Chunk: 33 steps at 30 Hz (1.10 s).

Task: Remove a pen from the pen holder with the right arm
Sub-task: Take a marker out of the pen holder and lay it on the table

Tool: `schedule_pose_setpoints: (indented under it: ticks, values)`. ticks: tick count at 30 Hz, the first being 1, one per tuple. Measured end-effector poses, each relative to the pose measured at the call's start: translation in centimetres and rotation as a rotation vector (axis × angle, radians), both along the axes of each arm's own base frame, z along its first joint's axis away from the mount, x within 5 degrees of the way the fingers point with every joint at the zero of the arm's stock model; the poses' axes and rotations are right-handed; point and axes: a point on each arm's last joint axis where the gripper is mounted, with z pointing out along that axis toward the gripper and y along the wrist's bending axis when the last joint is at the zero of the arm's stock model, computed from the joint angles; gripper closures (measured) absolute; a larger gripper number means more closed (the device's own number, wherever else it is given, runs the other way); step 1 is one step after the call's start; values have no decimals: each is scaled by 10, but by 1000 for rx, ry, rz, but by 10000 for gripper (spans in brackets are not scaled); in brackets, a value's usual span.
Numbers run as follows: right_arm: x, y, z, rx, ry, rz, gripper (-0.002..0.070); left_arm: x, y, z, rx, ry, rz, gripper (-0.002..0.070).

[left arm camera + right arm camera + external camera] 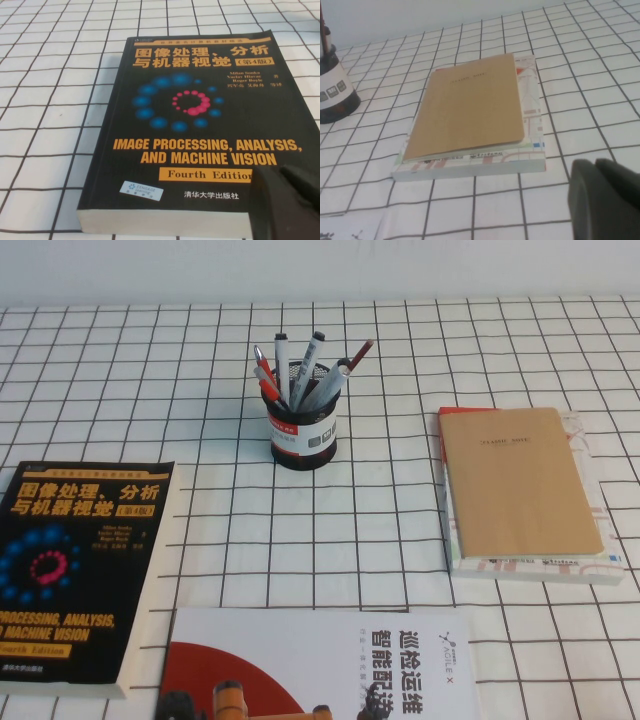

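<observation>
Two grippers sit at the near edge: right gripper (602, 200), closed & empty, short of the tan notebook (470, 105); left gripper (287, 200) over the black textbook (200, 125), open or closed can't tell. You'll need to open the right jaws, reach fwd & left to the pen holder (303, 435), mid-table farther back, drop from above on one protruding pen (310, 362), pinch, lift straight up so the cup doesn't tip. Readable: booklet (330, 660) "AGILEX"; textbook "IMAGE PROCESSING, ANALYSIS, AND MACHINE VISION, Fourth Edition".
</observation>
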Motion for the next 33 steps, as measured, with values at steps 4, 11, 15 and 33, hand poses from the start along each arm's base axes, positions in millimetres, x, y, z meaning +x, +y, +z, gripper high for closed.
schedule_pose_setpoints:
  ticks: [4, 11, 15, 33]
  values:
    - [0, 0, 1, 37, -12, -3, 693, 0, 0, 0, 0, 0, 0, 678]
    - [2, -1, 13, 247, -118, -49, 693, 0, 0, 0, 0, 0, 0, 678]
    - [2, -3, 17, 409, -153, -75, 693, 0, 0, 0, 0, 0, 0, 678]
    - [15, 9, 49, 376, 36, 20, 693, 0, 0, 0, 0, 0, 0, 678]
